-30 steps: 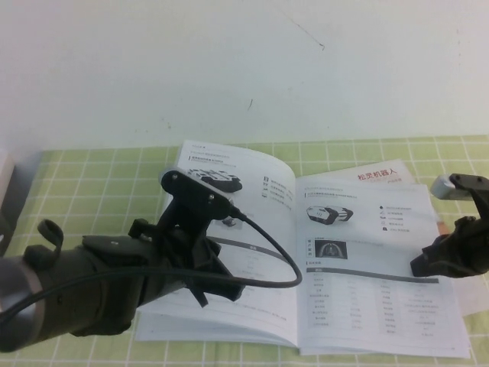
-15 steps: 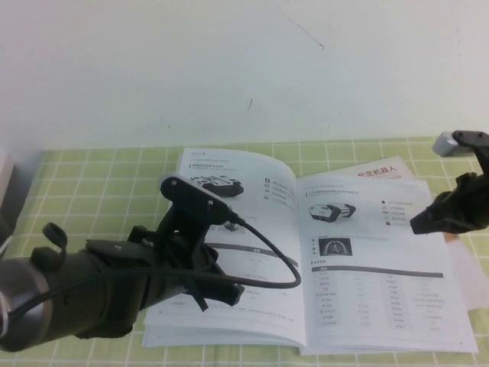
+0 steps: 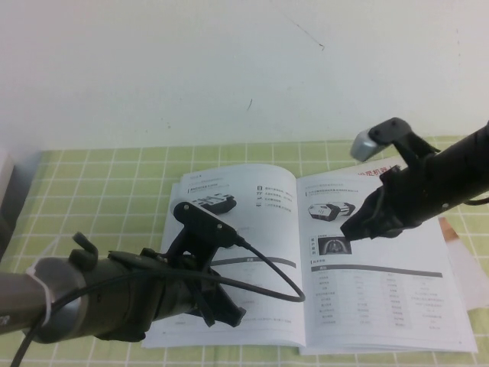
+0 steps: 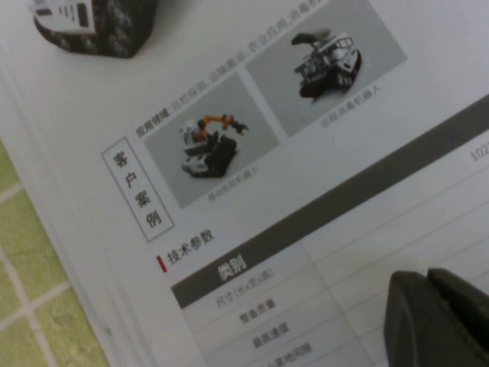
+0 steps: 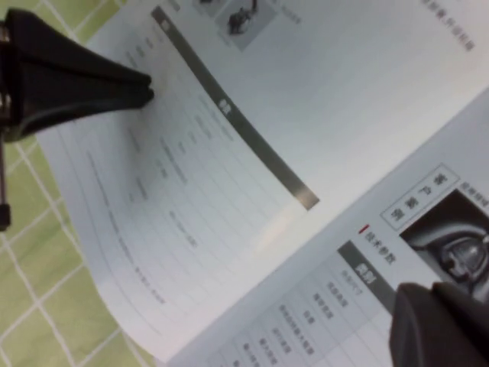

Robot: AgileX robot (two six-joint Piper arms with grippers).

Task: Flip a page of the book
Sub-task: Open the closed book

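An open book (image 3: pixel 382 290) with white printed pages lies flat on the green checked cloth. My left gripper (image 3: pixel 229 313) is shut and empty, its tip low over the lower part of the left page (image 4: pixel 252 191). My right gripper (image 3: pixel 350 229) is shut and empty, reaching in from the right with its tip over the right page near the spine, by a small dark picture (image 5: pixel 451 248). In the right wrist view the left gripper (image 5: pixel 145 88) shows over the left page's table. No page is lifted.
A red-and-white leaflet (image 3: pixel 386 174) sticks out from under the book's far right corner. The green checked cloth (image 3: pixel 92 191) covers the table up to a white wall. A pale object (image 3: pixel 6 191) stands at the far left edge.
My right arm has swung in from the book's right edge toward the spine, over the right page. My left arm has come down a little toward the left page.
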